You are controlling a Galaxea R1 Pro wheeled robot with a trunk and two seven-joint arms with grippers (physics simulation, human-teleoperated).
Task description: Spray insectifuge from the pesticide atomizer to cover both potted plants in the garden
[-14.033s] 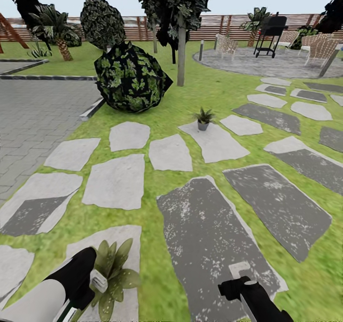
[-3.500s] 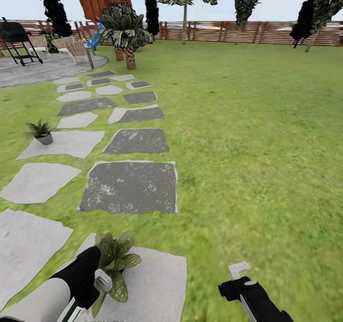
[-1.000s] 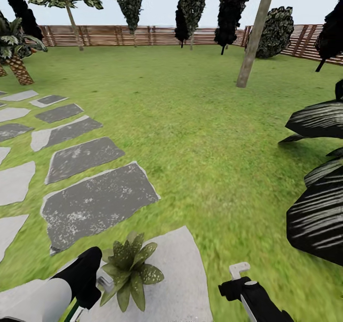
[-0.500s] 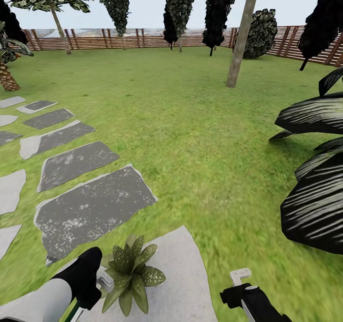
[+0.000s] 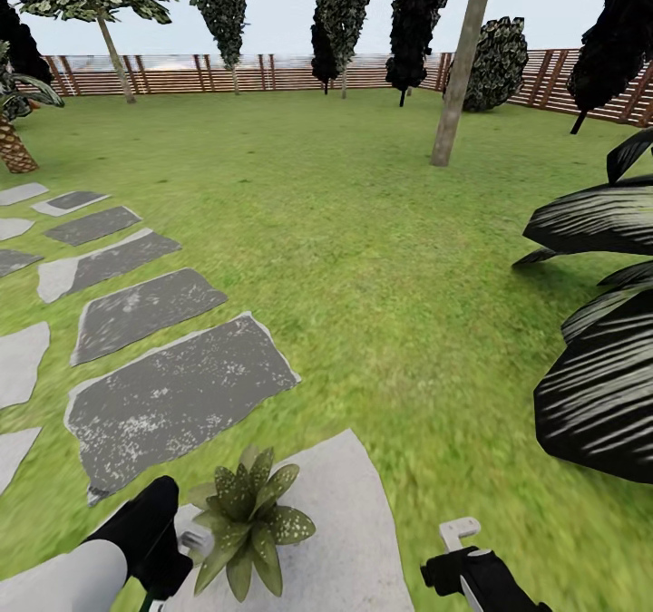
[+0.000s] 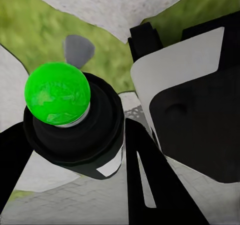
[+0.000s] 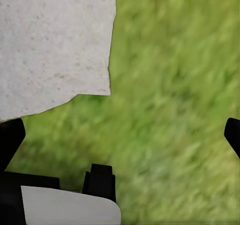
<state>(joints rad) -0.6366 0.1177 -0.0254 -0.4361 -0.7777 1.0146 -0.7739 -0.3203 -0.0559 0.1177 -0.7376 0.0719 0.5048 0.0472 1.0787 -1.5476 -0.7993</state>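
Left gripper (image 5: 186,539), clenched on one pesticide atomizer (image 6: 75,120), is held just beside one potted plant (image 5: 249,517); right gripper is open and empty.

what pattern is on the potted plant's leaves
Olive-green with pale speckles, clearest on the potted plant in the head view.

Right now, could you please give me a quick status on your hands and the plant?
Left hand shut on the spray bottle. Right hand open over grass. Potted plant on the pale stone beside the left hand. Big striped leaves off right, not blocking.
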